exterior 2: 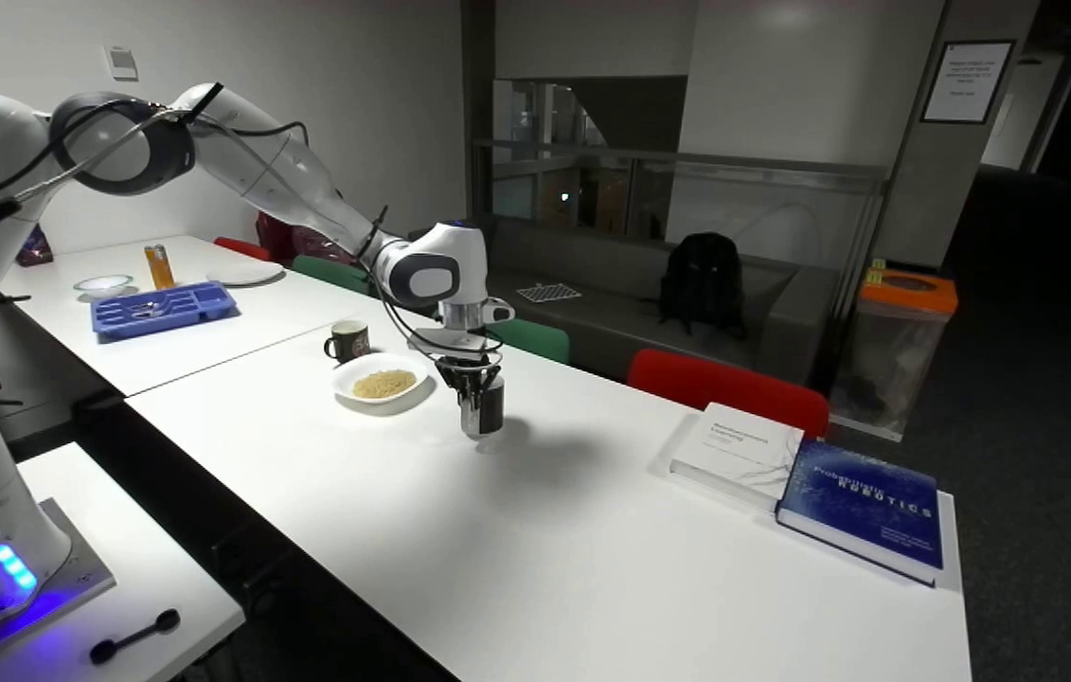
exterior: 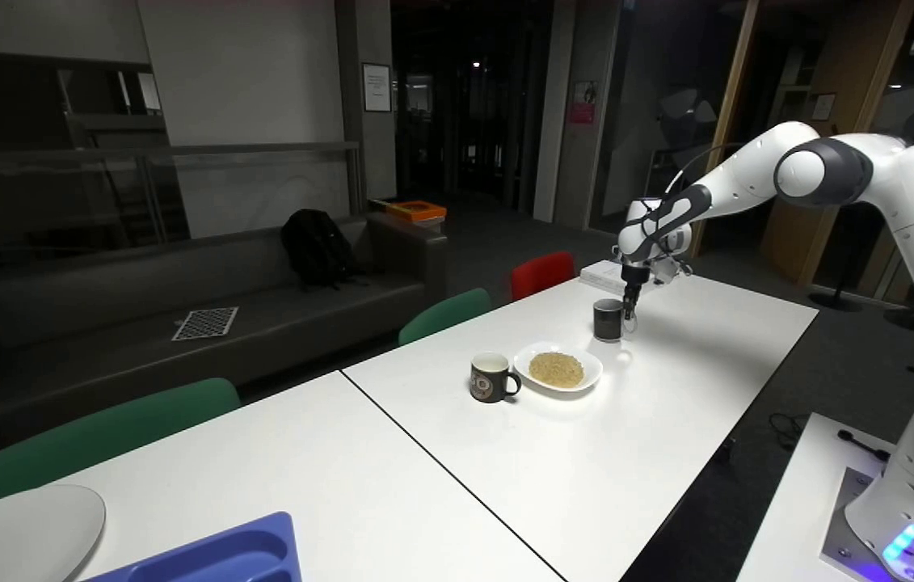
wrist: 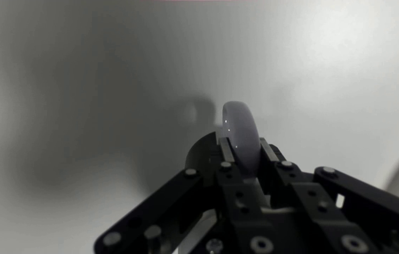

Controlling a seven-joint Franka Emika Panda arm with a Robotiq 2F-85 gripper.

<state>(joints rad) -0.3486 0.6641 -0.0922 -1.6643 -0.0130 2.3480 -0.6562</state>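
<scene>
It's dim in here, though light falls bright on the white table (exterior 2: 459, 549) under the gripper (wrist: 245, 148). Past the gripper I see a long grey sofa (exterior 2: 592, 256), a railing (exterior 2: 781, 166) behind it, then a pale wall (exterior 2: 805, 76). On the sofa's side of the gripper, a green chair (exterior 2: 535, 339) and a red chair (exterior 2: 729, 384) line the table. Well apart from the gripper, dark floor (exterior: 489, 230) stretches near tall dark glass (exterior: 642, 97).

The plate (exterior 2: 343, 382) rests on the surface (exterior 2: 592, 568) between the free mug (exterior 2: 352, 341) and the mug (exterior 2: 490, 409) in the claw (wrist: 246, 150); in an exterior view, books (exterior 2: 862, 502) lie right
</scene>
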